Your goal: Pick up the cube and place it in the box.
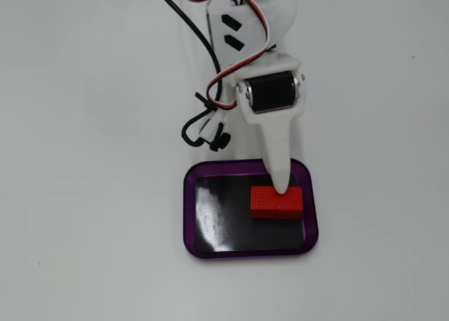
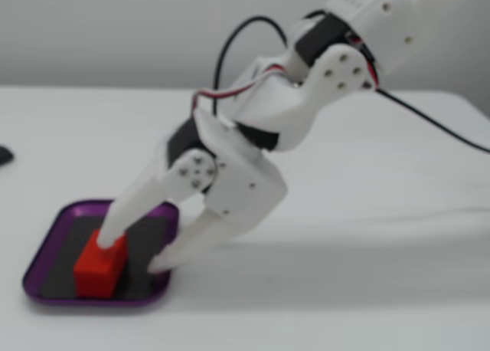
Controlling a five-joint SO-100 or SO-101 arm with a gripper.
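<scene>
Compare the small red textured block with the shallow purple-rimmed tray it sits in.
The small red textured block is matte and bumpy; the shallow purple-rimmed tray has a glossy black floor. The block is far smaller than the tray. The block stands taller than the tray's low rim. Both are rectangular, with long sides parallel.

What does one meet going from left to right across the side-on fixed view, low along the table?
Glossy purple tray rim → small red textured block → white robot hand, fingers apart.
</scene>
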